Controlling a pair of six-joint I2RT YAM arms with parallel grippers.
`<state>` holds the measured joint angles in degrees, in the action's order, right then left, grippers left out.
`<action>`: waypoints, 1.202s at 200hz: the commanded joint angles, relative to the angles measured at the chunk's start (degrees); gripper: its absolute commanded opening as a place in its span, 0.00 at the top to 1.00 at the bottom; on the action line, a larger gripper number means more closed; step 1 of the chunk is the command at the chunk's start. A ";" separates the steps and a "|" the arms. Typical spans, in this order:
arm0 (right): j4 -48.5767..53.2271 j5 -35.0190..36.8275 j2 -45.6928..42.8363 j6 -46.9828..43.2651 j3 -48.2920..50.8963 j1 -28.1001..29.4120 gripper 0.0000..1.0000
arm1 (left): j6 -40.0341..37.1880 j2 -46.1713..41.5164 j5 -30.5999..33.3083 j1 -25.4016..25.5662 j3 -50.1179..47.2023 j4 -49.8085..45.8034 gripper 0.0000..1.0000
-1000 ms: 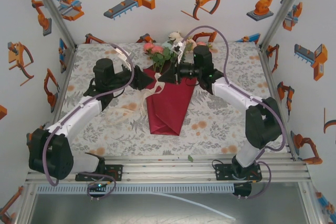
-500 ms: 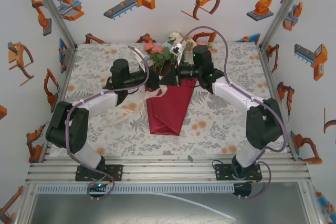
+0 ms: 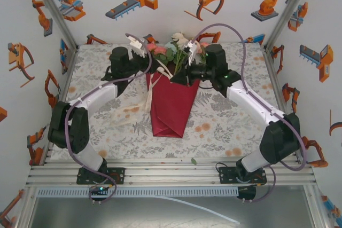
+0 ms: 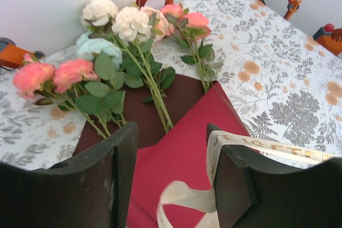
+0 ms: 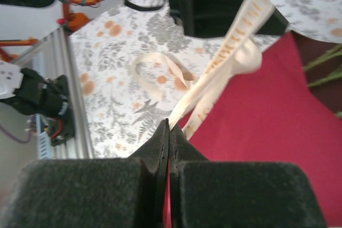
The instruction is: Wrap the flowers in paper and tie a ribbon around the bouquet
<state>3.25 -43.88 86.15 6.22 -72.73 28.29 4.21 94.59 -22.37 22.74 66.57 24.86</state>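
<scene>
Flowers (image 4: 125, 46) lay at the far end of the crimson paper (image 3: 170, 108), stems tucked into its fold, mid-table. Left gripper (image 4: 171, 132) hung with jaws apart over the paper, the ribbon (image 4: 181, 199) draped across one finger. Right gripper (image 5: 169, 124) was pressed together, ribbon strands running just past its tips; whether pinched, I could not tell
</scene>
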 commanded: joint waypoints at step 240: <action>24.11 -2.57 -9.69 -0.35 -5.12 -11.92 1.00 | -7.00 -2.70 -25.19 6.26 -2.25 2.03 0.31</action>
<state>30.98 -40.97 76.36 3.73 -75.48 16.16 -2.83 88.42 -41.01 25.28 64.64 19.20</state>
